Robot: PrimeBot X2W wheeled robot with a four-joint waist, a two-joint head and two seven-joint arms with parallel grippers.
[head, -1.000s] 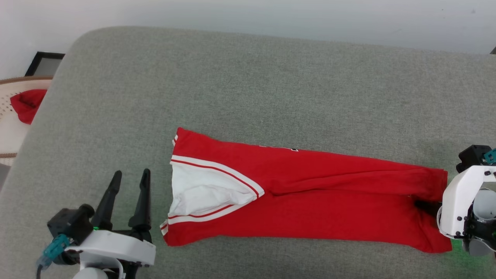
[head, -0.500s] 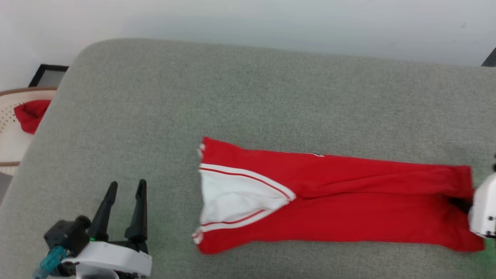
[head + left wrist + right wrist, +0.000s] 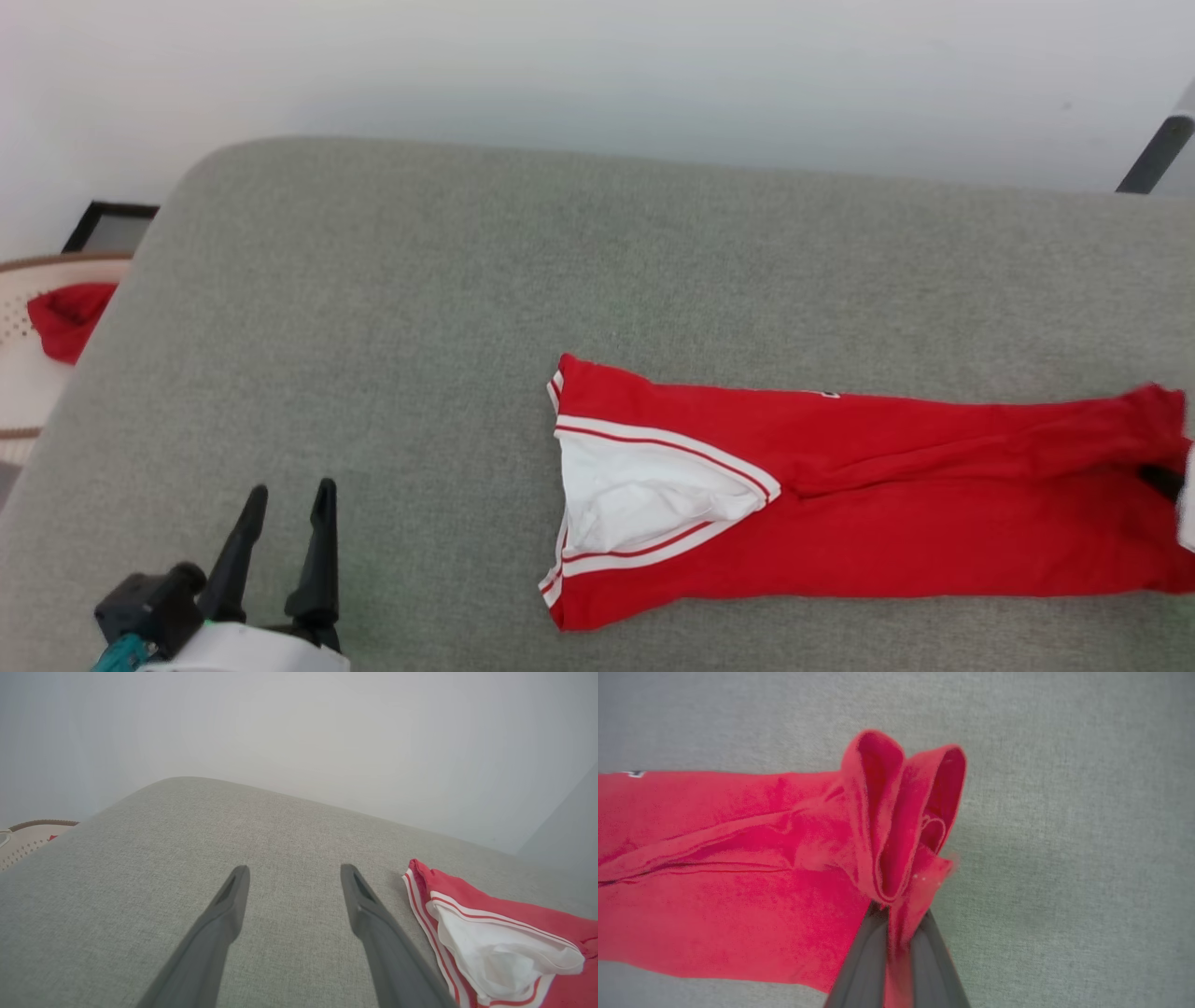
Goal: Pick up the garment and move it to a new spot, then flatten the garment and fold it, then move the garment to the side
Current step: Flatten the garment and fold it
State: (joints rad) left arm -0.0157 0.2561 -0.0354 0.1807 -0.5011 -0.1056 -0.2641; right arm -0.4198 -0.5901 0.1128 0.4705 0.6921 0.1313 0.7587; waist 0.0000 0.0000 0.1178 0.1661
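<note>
1. The garment (image 3: 887,523) lies as a long folded strip by the front edge of the grey cushion (image 3: 467,280), reaching toward its right edge; the white sleeve end points left.
2. Our right gripper (image 3: 896,914) pinches the bunched red end; the bite looks thin, yet we lift that end a little and move it quickly.
3. Our left gripper (image 3: 291,490) hovers spread and empty near the front edge, leftward; we can steady the sleeve end with it.

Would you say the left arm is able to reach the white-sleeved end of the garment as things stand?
Probably yes: the left gripper is open and empty, and only bare grey cushion lies between it and the white sleeve end of the garment.
</note>
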